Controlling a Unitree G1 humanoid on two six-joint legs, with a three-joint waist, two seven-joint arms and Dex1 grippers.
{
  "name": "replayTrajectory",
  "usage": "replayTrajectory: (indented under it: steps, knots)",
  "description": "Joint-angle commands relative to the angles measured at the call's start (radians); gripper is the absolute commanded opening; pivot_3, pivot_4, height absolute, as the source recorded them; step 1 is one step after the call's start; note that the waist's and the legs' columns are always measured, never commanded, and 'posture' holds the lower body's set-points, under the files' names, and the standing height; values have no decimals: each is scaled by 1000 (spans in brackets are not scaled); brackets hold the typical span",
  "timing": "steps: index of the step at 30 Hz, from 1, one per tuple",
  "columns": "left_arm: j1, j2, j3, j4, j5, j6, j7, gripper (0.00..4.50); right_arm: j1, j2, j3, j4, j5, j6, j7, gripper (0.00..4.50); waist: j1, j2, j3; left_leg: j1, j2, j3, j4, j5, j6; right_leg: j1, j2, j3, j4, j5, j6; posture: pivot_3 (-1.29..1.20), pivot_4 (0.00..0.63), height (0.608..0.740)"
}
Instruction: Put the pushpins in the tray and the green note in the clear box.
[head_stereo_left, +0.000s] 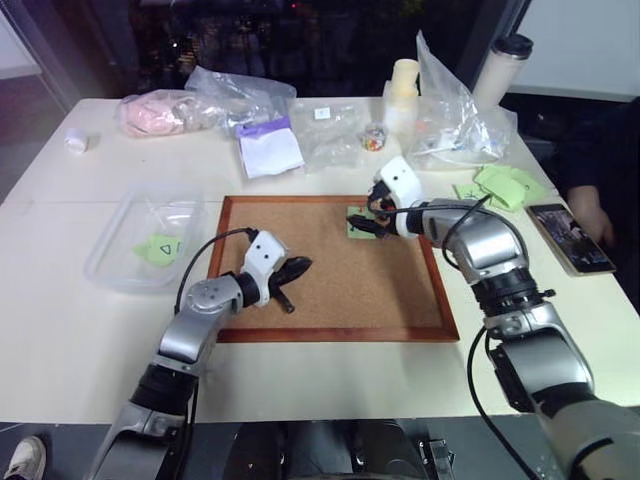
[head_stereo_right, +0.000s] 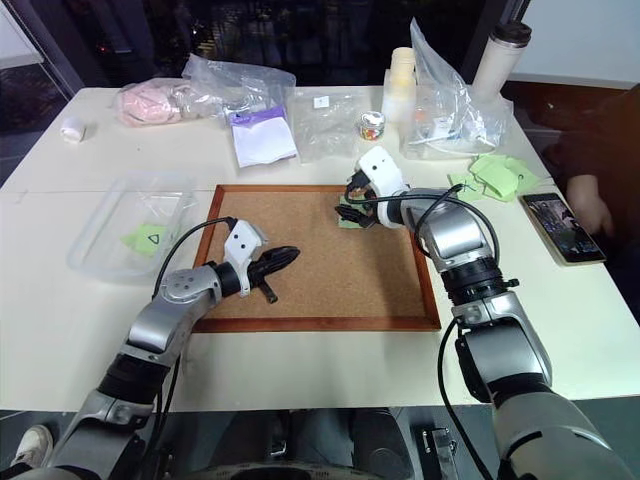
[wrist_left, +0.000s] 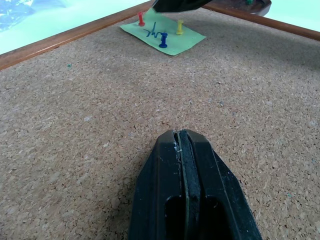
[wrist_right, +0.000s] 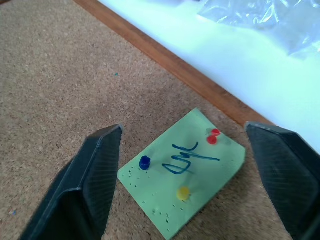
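The green note (wrist_right: 210, 170), marked with a dark blue scribble, lies on the cork board (head_stereo_left: 330, 290) near its far edge. A red pushpin (wrist_right: 213, 135), a blue pushpin (wrist_right: 145, 162) and a yellow pushpin (wrist_right: 183, 192) stand in it. My right gripper (wrist_right: 183, 129) hovers open over the note, one finger on each side. My left gripper (head_stereo_left: 298, 268) is shut and empty, low over the board's near left part, pointing toward the note (wrist_left: 165, 37). The clear box (head_stereo_left: 120, 255) sits left of the board with a triangle-marked green note inside. A dark reddish tray (wrist_left: 260, 6) peeks in beyond the board's frame.
Plastic bags (head_stereo_left: 330, 135), a small jar of coloured pins (head_stereo_left: 375, 137), a white-and-purple pad (head_stereo_left: 270, 150) and a lidded cup (head_stereo_left: 505, 60) crowd the table's far side. Loose green notes (head_stereo_left: 505, 185), a phone (head_stereo_left: 570, 238) and a person's hand (head_stereo_left: 592, 210) are at the right.
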Motion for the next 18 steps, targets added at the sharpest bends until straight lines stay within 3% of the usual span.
replayTrajectory:
  steps: [1, 18]
  knots:
    - [23, -2, -3, -13, 6, 13, -3, 0, -53, 23, -7, 60, -33, -56, -1, 2251, 0, 0, 0, 0, 0, 0, 0, 0, 0, 0, 0, 0, 0, 0, 0, 0, 150, 740]
    - [67, -9, 0, -94, 3, 53, 15, 0, -160, 92, -50, 379, -87, -188, -12, 2251, -3, 1, 0, 0, 0, 0, 0, 0, 0, 0, 0, 0, 0, 0, 0, 0, 150, 740]
